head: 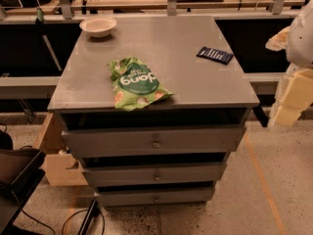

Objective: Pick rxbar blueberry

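The rxbar blueberry [214,55] is a small, flat, dark navy bar with faint white print. It lies on the right side of the grey cabinet top [171,38], close to the right edge. My gripper [289,104] hangs at the right border of the view, off the cabinet's right side. It is higher than the top and to the right of and nearer than the bar, well apart from it. Nothing shows in the gripper.
A large green snack bag [134,82] lies near the front edge of the top. A white bowl [98,26] stands at the back left corner. The cabinet has three drawers [155,143] below. Benches and railings stand behind, and a dark case [14,175] sits at lower left.
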Tool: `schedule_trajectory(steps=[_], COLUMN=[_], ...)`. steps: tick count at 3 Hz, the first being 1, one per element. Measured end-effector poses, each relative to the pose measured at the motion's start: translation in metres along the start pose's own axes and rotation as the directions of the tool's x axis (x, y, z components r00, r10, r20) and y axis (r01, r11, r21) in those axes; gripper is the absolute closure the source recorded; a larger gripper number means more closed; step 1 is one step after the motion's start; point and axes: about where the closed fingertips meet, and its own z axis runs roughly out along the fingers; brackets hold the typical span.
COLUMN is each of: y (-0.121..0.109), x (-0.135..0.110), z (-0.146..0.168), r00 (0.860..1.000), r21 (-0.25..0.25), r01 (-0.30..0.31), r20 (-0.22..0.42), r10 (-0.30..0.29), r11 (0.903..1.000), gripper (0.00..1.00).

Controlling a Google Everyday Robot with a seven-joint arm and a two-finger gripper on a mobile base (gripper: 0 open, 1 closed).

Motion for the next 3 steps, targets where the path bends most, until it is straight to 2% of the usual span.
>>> schedule_trajectory(steps=[1, 2, 3], y=[0.000, -0.013, -0.042], x=[0.000, -0.002, -0.002], z=[0.000, 0.002, 0.012], r00=[1.000, 0.997, 0.977], r21=[0.000, 0.042, 0.095], r01=[0.000, -0.065, -0.158], r20=[0.000, 0.037, 0.162], r10=[0.000, 0.064, 0.142], r11=[1.0000, 0.9970, 0.9828], gripper=[0.00, 0.00, 0.00])
